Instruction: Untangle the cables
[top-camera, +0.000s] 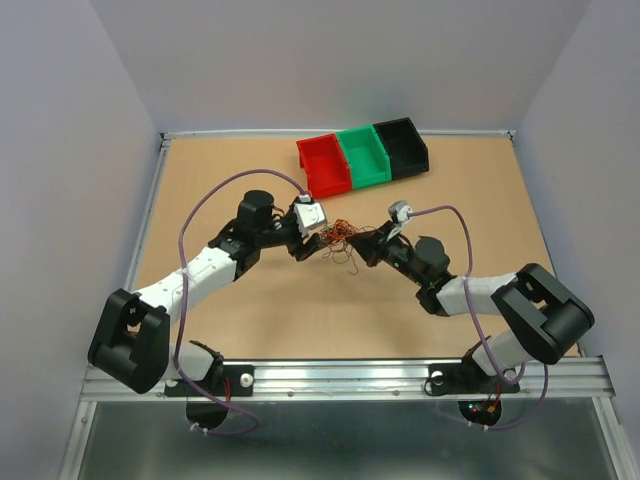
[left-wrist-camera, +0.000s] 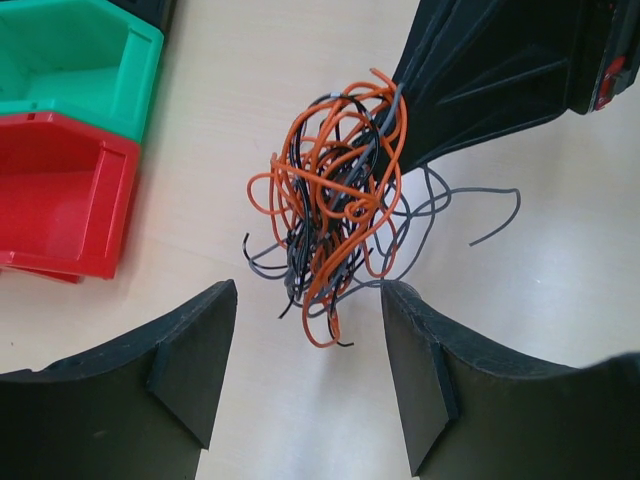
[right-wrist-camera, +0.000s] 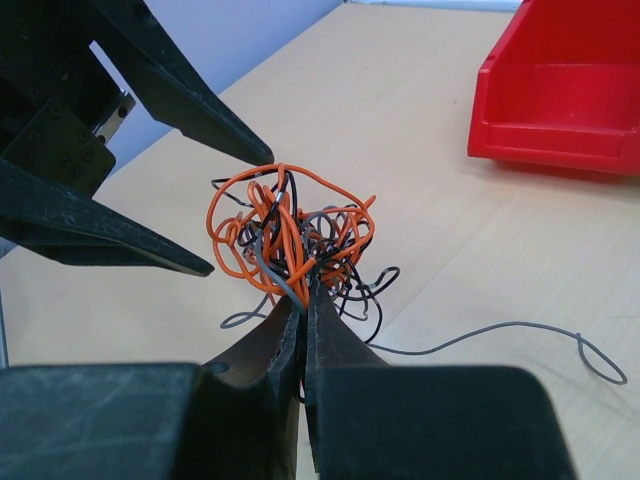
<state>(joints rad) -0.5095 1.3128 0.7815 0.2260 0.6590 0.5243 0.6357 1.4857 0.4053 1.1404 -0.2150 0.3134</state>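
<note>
Tan counter (top-camera: 300, 320), right claw (right-wrist-camera: 305, 285) pinching tangled clump of thin orange, black and grey cables (right-wrist-camera: 290, 240), left claw (left-wrist-camera: 307, 295) spread wide alongside

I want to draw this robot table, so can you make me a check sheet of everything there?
Surface: tan table.
Job's things: cables, one tangled orange, black and grey clump, a grey strand trailing out.
Clutter: red bin, green bin, black bin in a row, far side.
Claws: left claw open, facing the clump; right claw shut on it.
Cables: lilac arm cables loop along both arms.
Surroundings: pale walls on three sides.
</note>
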